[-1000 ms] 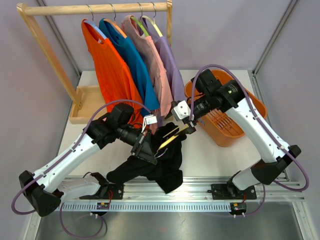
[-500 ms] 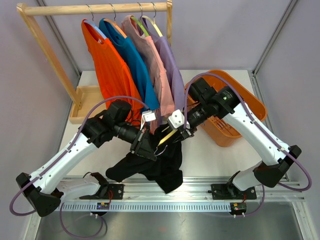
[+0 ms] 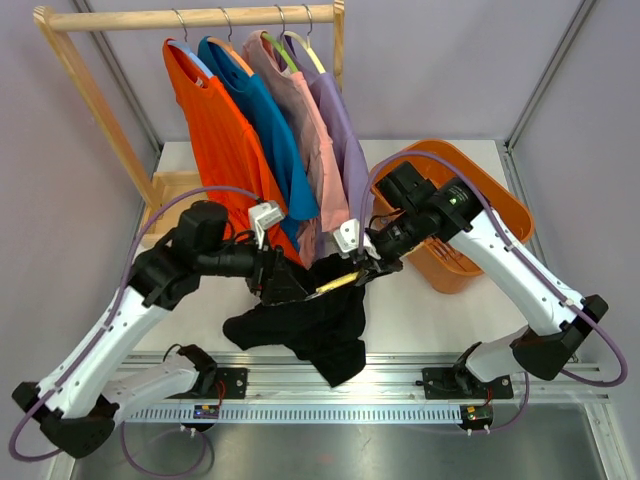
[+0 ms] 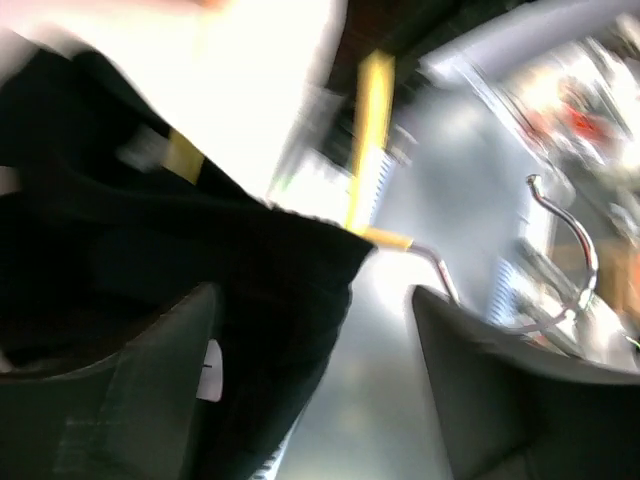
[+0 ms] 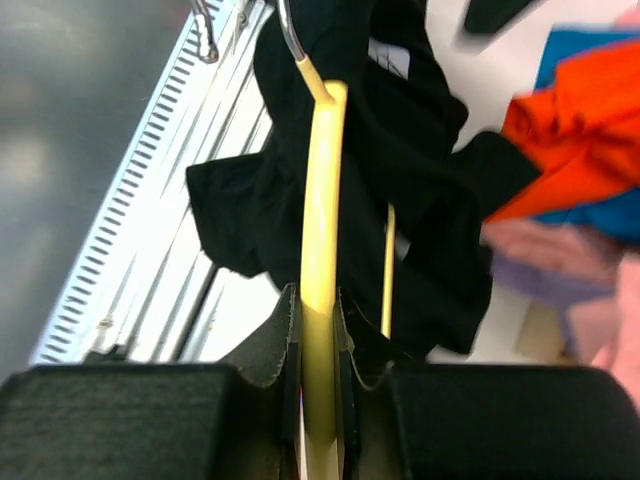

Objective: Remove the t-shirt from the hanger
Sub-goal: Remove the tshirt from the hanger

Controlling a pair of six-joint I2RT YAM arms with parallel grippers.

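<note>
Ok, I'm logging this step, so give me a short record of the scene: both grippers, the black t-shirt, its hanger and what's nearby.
right gripper: shut on the yellow hanger
left gripper: open, black cloth between its fingers
black t-shirt: bunched on the table, not yet off the hanger
nearby: wooden rack with four hung shirts; orange basket

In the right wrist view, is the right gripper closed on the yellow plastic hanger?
Yes: the right gripper clamps the yellow plastic hanger from both sides, with no gap showing.
</note>
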